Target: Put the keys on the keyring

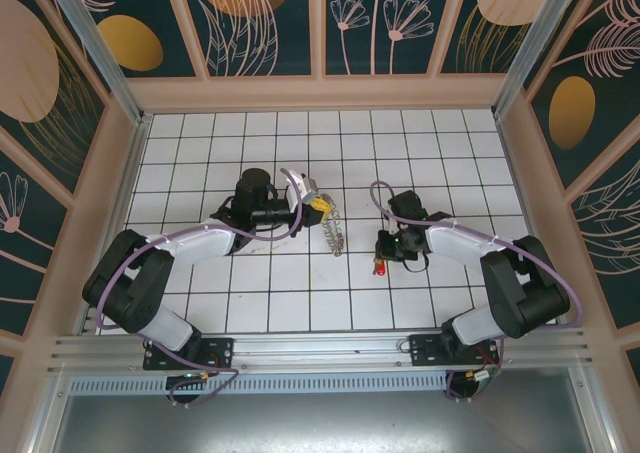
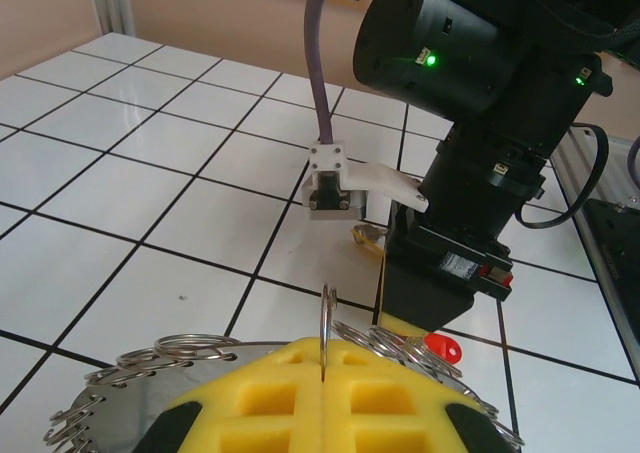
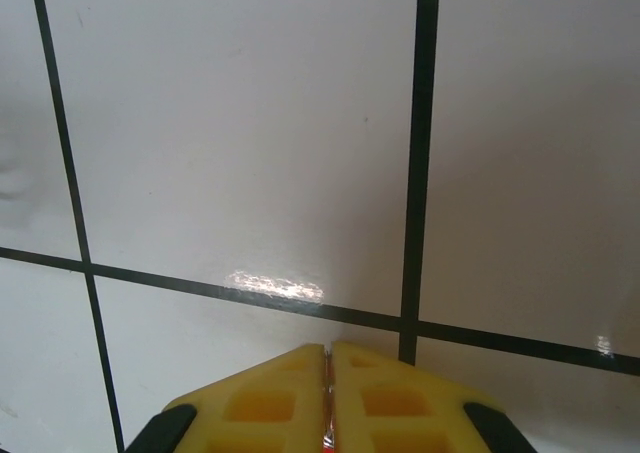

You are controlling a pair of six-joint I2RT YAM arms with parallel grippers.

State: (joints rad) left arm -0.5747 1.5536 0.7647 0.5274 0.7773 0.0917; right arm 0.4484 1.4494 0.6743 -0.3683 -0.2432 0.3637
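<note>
The keyring [image 1: 335, 235] hangs tilted from my left gripper [image 1: 318, 205] over the middle tiles. In the left wrist view my left gripper [image 2: 324, 351] is shut on one upright small loop [image 2: 327, 313] of the keyring, whose flat grey plate [image 2: 110, 405] and other loops spread below the yellow fingers. My right gripper [image 1: 383, 256] points down just right of the ring. One key with a red head [image 1: 381, 269] sits at its tip. The red head [image 2: 447, 349] shows under the right arm's yellow fingertip [image 2: 405, 323]. The right gripper [image 3: 327, 349] is closing on a thin metal and red sliver of the key [image 3: 326, 428].
White tiled floor [image 1: 250, 303] with dark grout, boxed in by beige walls and an aluminium rail [image 1: 320, 348] at the near edge. A small yellowish metal piece [image 2: 368, 236] lies on the floor beneath the right arm. The right arm's black body [image 2: 480, 123] stands close in front of my left gripper.
</note>
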